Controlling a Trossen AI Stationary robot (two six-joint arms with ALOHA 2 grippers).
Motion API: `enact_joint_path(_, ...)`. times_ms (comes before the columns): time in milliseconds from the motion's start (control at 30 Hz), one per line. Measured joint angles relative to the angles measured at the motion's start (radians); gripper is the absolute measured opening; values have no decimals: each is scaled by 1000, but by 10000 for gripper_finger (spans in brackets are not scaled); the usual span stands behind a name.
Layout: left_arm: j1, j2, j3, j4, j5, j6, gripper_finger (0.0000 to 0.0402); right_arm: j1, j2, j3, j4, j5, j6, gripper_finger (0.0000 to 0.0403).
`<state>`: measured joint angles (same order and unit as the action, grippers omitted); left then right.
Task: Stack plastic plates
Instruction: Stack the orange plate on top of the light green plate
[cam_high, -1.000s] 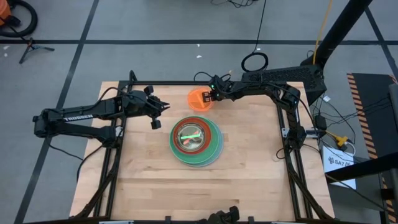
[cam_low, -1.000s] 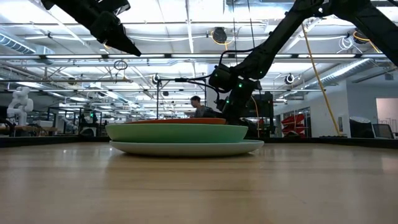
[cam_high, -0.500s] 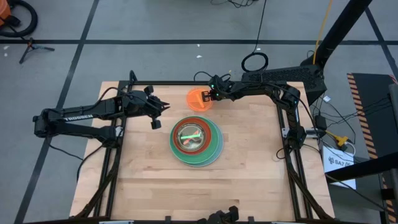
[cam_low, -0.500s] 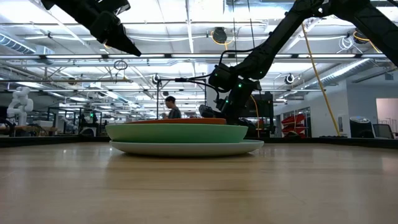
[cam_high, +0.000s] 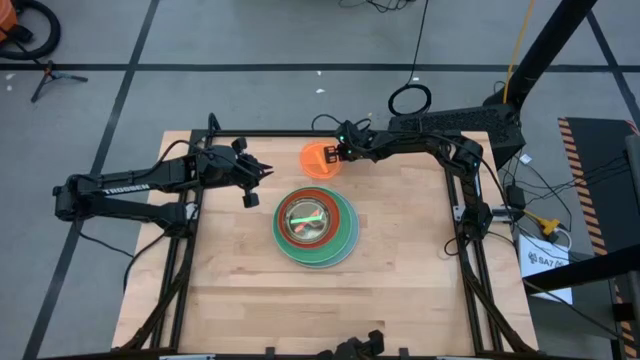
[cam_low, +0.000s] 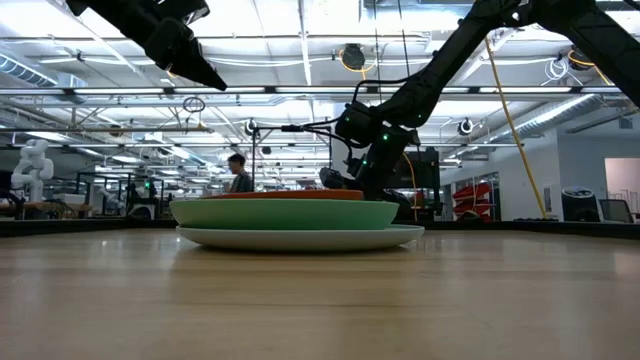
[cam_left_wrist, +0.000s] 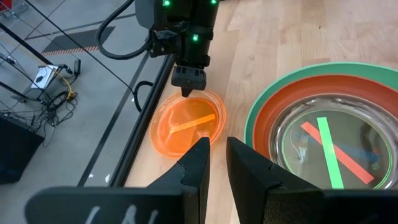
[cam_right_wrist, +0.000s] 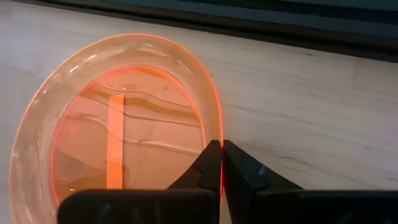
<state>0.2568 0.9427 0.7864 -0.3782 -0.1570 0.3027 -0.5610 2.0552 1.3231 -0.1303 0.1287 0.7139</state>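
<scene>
High view shows the stack of plates (cam_high: 315, 227) in the middle of the table (cam_high: 400, 290): a large light blue plate at the bottom, a green one on it, a red-orange one higher, and some small clear plate on top that reflects the ceiling lights. One small orange plate (cam_high: 320, 160) lies alone near the far edge of the table, apart from the stack. I judge it lies there because it is the next one to go on the pile.

The right gripper (cam_high: 334, 153) is at this plate. In the right wrist view its two fingers (cam_right_wrist: 211, 163) are almost together and the thin rim of the orange plate (cam_right_wrist: 124, 124) runs between their tips, so they look clamped on the rim, with the plate's body to one side of them and bare wood on the other.

The left gripper (cam_left_wrist: 213, 163) waits above the table, to the left of the orange plate and the stack. Its fingers stand a little apart, with a narrow gap, and hold nothing.
</scene>
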Motion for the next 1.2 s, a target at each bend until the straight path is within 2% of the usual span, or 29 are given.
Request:
enact_joint_path(433,0,0,0,-18,0,0,62,1,-155,0,9,29,-54,1)
enact_joint_path(667,0,0,0,-19,0,0,62,44,-225,0,7,22,-86,1)
enact_joint_path(1000,0,0,0,-20,0,0,62,181,-267,2,-52,-212,-193,0)
enact_joint_path(1200,0,0,0,-21,0,0,62,301,-251,1,-146,-235,-242,0)
